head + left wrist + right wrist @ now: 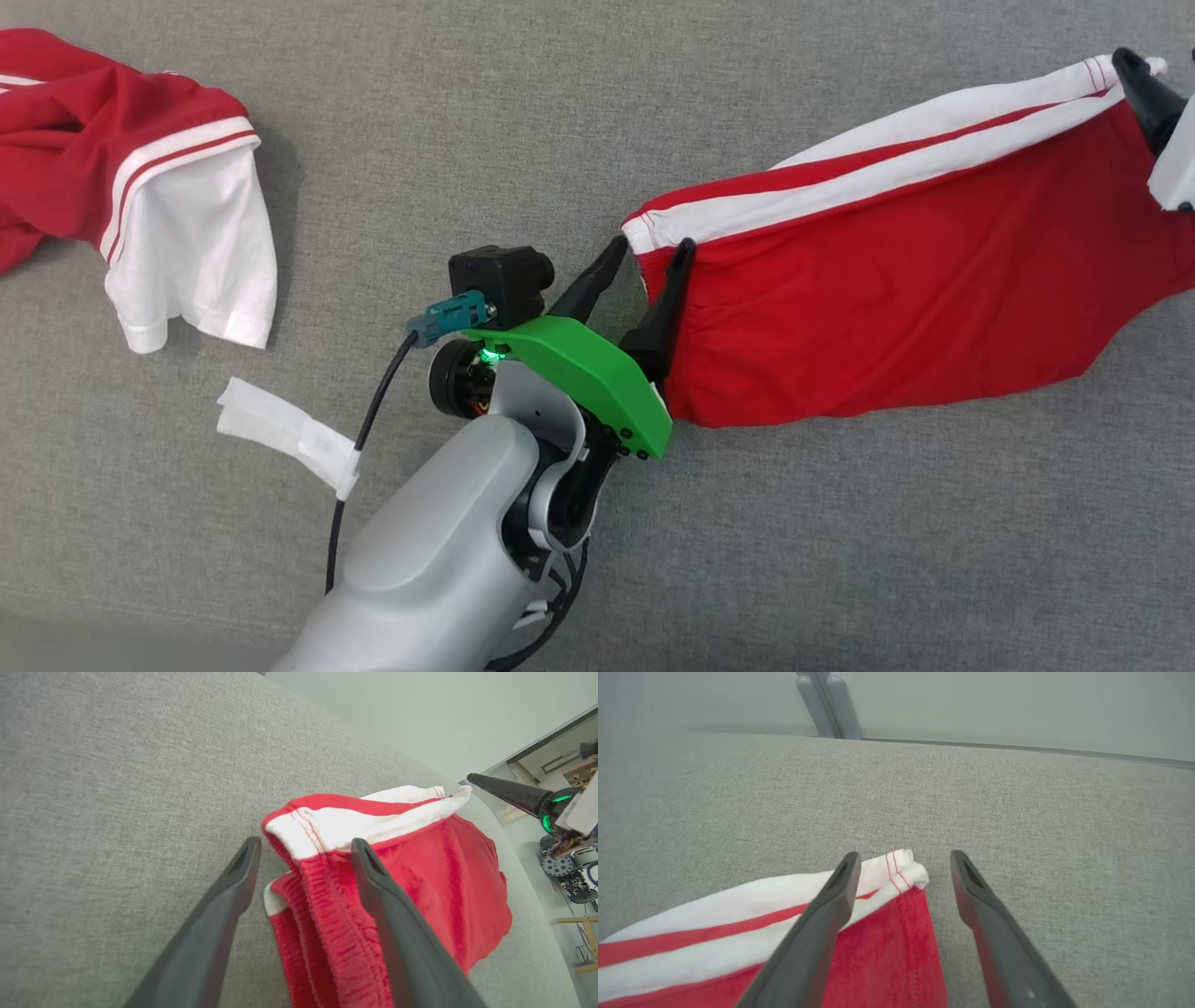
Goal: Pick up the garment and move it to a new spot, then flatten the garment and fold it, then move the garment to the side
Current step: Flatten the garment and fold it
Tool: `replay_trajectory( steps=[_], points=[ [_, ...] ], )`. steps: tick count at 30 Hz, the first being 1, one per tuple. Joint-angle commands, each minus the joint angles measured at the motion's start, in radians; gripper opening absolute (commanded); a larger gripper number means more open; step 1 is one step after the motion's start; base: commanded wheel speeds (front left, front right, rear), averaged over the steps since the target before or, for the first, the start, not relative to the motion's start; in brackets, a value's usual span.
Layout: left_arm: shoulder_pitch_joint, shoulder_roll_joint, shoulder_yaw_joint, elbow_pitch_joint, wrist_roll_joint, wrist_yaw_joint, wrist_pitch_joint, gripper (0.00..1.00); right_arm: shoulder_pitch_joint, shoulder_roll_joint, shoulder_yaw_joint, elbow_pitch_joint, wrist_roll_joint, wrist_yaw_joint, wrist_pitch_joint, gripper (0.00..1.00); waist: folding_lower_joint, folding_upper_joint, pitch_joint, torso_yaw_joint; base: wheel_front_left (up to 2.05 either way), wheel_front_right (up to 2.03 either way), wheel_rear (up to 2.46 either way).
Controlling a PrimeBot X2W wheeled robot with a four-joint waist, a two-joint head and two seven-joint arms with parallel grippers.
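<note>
L hand (653, 245) wide astride garment (896, 280) end, R hand (905, 854) wide over other end

**Edges and a finger hide cloth**

The red garment (896, 280) runs off the head view's right edge. A finger of the left gripper (652, 246) covers part of its waistband. A second red-and-white garment (140, 168) is cut by the left edge. Distant clutter (567, 868) is too small to identify.
</note>
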Motion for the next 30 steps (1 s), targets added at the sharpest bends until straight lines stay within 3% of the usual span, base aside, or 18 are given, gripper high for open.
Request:
replay_trajectory(
  steps=[1,8,14,21,30],
  points=[
    [-0.020,0.003,0.000,0.007,-0.012,0.009,-0.014,1.00,-0.011,0.006,-0.006,0.008,-0.008,-0.001,-0.020,1.00,0.0000,0.0000,0.005,0.001,0.00,0.00,0.00],
    [-0.049,0.003,0.026,0.034,0.008,0.043,-0.143,1.00,-0.031,0.021,-0.010,0.024,-0.026,-0.001,-0.160,1.00,0.0000,0.0000,0.009,-0.008,0.00,0.00,0.00],
    [-0.049,0.021,0.044,0.061,0.104,0.068,-0.217,1.00,0.052,-0.033,0.087,-0.032,-0.042,-0.001,-0.279,1.00,0.0000,0.0000,-0.020,-0.038,0.00,0.00,0.00],
    [0.079,0.062,0.114,-0.103,0.360,0.126,-0.229,1.00,0.191,-0.164,0.216,-0.093,0.021,-0.001,-0.127,1.00,0.0000,0.0000,-0.034,-0.054,0.00,0.00,0.00],
    [0.235,0.037,0.192,-0.219,0.520,0.088,-0.230,1.00,0.147,-0.180,0.232,-0.066,0.061,-0.001,-0.060,1.00,0.0000,0.0000,0.039,0.005,0.00,0.00,0.00]
  ],
)
